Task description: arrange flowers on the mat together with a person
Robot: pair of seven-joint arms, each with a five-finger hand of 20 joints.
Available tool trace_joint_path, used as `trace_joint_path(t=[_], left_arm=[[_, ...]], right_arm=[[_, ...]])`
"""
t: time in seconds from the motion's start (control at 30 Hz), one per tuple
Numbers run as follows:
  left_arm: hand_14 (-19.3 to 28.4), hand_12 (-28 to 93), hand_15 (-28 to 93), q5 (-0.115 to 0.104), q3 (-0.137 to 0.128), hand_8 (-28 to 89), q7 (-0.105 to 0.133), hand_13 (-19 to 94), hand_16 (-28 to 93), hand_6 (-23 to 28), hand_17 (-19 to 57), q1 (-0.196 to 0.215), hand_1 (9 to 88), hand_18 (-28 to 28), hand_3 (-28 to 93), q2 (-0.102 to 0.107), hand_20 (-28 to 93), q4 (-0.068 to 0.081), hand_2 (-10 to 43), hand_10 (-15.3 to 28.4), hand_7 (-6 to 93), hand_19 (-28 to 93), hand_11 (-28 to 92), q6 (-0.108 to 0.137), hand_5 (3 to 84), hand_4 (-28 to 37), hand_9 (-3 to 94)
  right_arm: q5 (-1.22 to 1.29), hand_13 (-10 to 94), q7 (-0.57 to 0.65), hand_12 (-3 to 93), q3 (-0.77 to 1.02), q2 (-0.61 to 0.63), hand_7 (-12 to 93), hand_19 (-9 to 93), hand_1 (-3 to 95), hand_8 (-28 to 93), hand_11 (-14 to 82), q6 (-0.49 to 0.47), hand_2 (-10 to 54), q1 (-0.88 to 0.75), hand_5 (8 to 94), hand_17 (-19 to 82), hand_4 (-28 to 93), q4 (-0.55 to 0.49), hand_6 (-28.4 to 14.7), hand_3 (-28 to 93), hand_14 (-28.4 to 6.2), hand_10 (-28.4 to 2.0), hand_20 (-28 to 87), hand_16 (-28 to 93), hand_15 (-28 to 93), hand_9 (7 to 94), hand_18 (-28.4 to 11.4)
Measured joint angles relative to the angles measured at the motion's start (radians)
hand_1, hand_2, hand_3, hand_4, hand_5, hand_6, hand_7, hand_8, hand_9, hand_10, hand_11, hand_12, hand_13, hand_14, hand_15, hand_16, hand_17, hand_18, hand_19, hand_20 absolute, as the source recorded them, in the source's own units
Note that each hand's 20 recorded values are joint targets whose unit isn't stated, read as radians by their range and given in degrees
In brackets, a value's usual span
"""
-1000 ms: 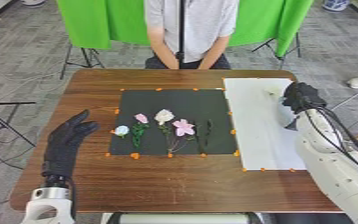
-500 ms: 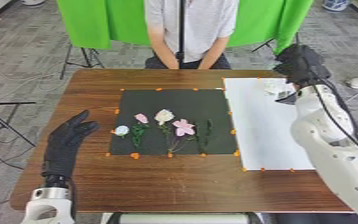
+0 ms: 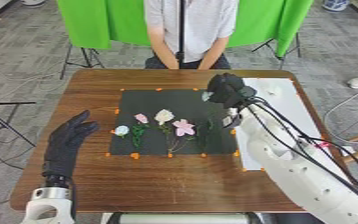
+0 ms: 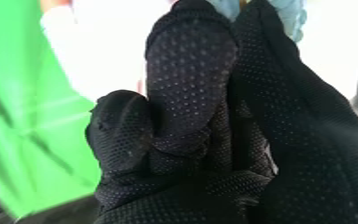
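Four flowers and a dark green sprig (image 3: 207, 132) lie side by side on the black mat (image 3: 144, 100), all with their tops toward the far edge. From the left, they are a small pale blue flower (image 3: 121, 130), a pink bud (image 3: 141, 118) on a leafy green stem, a white flower (image 3: 164, 116) and an open pink flower (image 3: 183, 127); the sprig comes last. Orange tabs (image 3: 135, 156) dot the edges of the mat.

The right hand (image 3: 231, 89) is over the mat's far right corner, its fingers and thumb pinched on a light blue flower (image 3: 207, 96); the right wrist view shows the blue petals at its fingertips. A white sheet (image 3: 284, 100) lies to the right of the mat, partly under the right arm. The left hand (image 3: 65, 140) is held partly closed, thumb near its fingers, over the brown table (image 3: 184, 185) to the left of the mat
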Motion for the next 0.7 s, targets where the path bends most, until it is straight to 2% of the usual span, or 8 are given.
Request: trace_joint_path(t=[0.17,0.7], left_arm=[[18.6,17,24,0.000,0.000,-5,-0.002,39,4,2.9,7.0,0.000,21.1,13.7,68,-0.001,19,0.000,-1.9,14.9,13.1,9,21,-0.001,48.3,-22.2,50.2],[18.7,17,24,0.000,-0.001,-5,-0.008,39,4,2.9,6.8,0.001,21.2,13.8,68,0.000,19,0.000,-1.7,14.8,12.9,9,21,-0.003,48.2,-22.1,50.0]], right_arm=[[-0.003,94,-0.012,27.9,-0.022,-0.001,21,93,60.2,5,3.2,-0.056,-9.5,0.005,81.9,65,-22,-0.004,4.5,56,-0.2,-8.1,24,21,48,90.5,-9.5],[-0.004,94,-0.030,22.8,-0.024,0.026,20,93,56.4,4,8.0,-0.130,-9.5,-0.021,78.9,64,-20,-0.033,3.9,56,-0.6,-9.3,24,22,46,85.7,-9.6]])
